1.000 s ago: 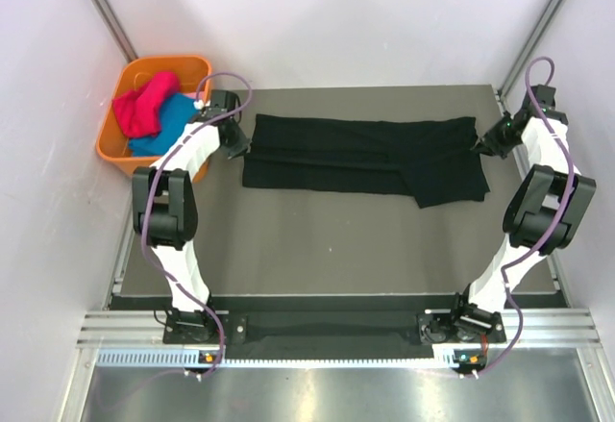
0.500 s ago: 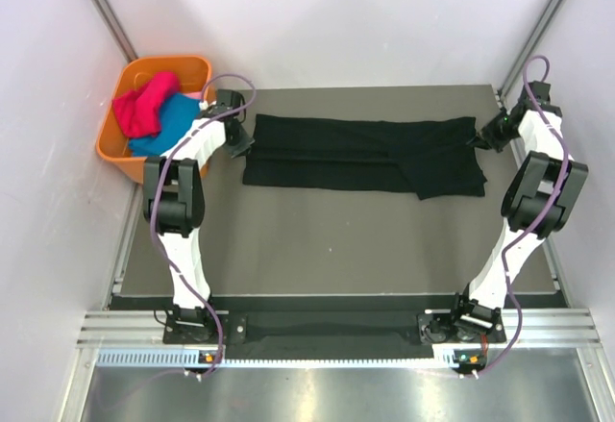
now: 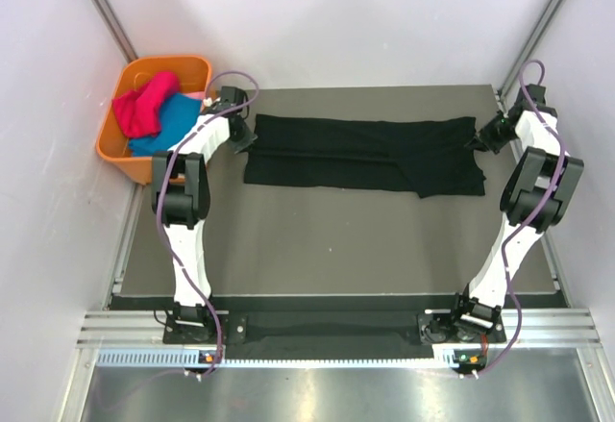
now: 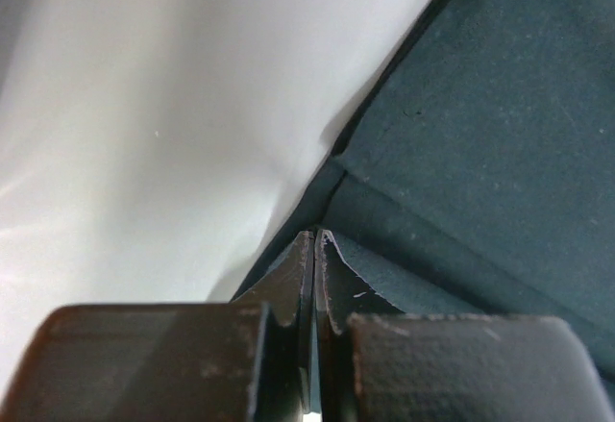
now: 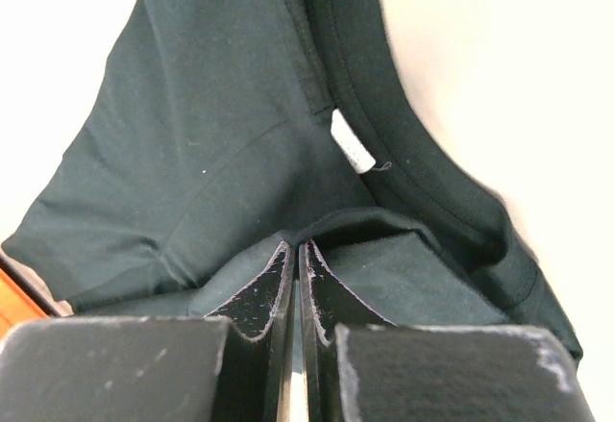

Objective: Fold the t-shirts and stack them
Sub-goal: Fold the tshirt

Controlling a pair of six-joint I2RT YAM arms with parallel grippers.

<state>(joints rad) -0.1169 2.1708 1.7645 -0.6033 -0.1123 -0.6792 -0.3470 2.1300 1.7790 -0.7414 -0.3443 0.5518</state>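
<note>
A: On the far half of the counter [image 3: 336, 239], the black shirt [image 3: 360, 156] lies stretched in a long flat band, folded lengthwise. The left claw [image 3: 240, 139] is pinched tight on its left end and the right claw [image 3: 478, 140] is pinched tight on the collar end. Neither shows a gap.

B: Risk?

A: I judge both grips thin. The left wrist view shows only a sliver of hem between the fingertips [image 4: 298, 278], so one tug could pull it free. If one end slips while I lower the shirt, the band sags and the fold opens. Pulling the ends apart too hard could also drag cloth out.

B: Right side?

A: The pinch sits near the neck label [image 5: 351, 143]. The layers there are bunched, so I may hold only the top one.

B: Anything in the way?

A: An orange basket [image 3: 117, 158] sits off the far left corner, just beside my left arm, with a pink shirt [image 3: 144, 103] and a blue shirt [image 3: 173, 119] inside. The left elbow could knock it on a swing.
</note>
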